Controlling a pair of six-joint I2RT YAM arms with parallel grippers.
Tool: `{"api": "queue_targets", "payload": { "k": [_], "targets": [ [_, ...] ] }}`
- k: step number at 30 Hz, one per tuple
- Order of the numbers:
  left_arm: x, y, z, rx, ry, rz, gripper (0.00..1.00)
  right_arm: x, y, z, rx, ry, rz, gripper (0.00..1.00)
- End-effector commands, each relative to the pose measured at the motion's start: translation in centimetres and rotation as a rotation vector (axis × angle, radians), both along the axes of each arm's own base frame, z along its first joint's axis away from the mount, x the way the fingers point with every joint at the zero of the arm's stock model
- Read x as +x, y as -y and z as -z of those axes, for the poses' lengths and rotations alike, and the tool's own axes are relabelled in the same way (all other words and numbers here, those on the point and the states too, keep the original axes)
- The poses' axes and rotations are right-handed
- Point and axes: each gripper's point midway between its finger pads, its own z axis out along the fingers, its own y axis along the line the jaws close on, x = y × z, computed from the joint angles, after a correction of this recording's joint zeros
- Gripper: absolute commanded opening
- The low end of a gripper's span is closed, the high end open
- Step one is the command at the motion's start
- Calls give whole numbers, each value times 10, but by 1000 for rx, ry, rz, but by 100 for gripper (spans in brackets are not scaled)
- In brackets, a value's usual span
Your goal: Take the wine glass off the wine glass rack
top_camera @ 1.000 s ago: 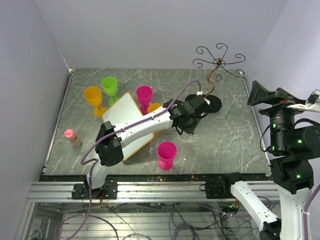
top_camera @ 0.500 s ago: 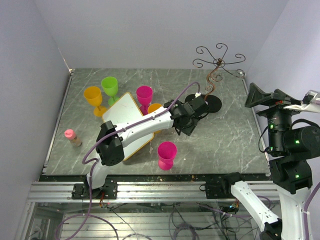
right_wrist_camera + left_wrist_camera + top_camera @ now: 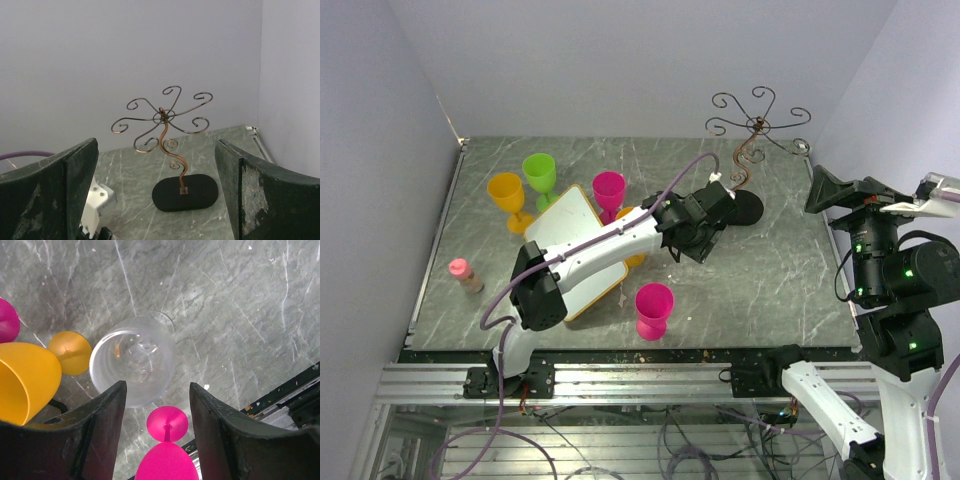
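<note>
A clear wine glass (image 3: 132,360) stands upright on the grey table, seen from above in the left wrist view. My left gripper (image 3: 157,440) hovers over it, open, its fingers apart from the glass and holding nothing. From the top view the left gripper (image 3: 695,225) covers the clear glass. The wine glass rack (image 3: 755,125) stands at the back right on its black oval base (image 3: 745,207), with nothing on its curled arms (image 3: 167,120). My right gripper (image 3: 157,200) is open, raised at the right and facing the rack from a distance.
A pink glass (image 3: 654,305) stands in front of the left gripper. An orange glass (image 3: 25,380) is close on its left. More orange (image 3: 507,195), green (image 3: 540,175) and magenta (image 3: 609,192) glasses, a white board (image 3: 565,235) and a small pink bottle (image 3: 465,273) fill the left side.
My left gripper has gone from shut to open, above the clear glass, and shifted slightly left. The right arm has turned a little to the left.
</note>
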Motion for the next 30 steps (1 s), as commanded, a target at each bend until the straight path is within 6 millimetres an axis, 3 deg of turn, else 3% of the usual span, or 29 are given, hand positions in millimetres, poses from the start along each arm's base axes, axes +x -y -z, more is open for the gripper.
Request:
{"api": "queue_targets", "payload": {
  "k": [1, 7, 14, 17, 22, 27, 30],
  "targets": [
    [12, 0, -44, -86, 76, -3, 64, -7, 2, -4, -14, 10, 1, 100],
    [16, -8, -82, -188, 113, -13, 66, -7, -10, -6, -68, -6, -63, 100],
    [25, -49, -184, -465, 277, -25, 68, -16, -19, -5, -75, 24, -120, 100],
    [16, -91, -246, -614, 438, -31, 70, -19, -25, -7, -105, 21, -161, 100],
    [-4, -179, -312, -767, 686, -143, 76, -31, -30, -7, -170, 63, -196, 100],
    [-32, -265, -335, -800, 841, -322, 79, -39, -22, -18, -169, 77, -164, 100],
    [-47, -294, -339, -818, 880, -365, 79, -42, -17, -23, -140, 88, -142, 100]
  ]
}}
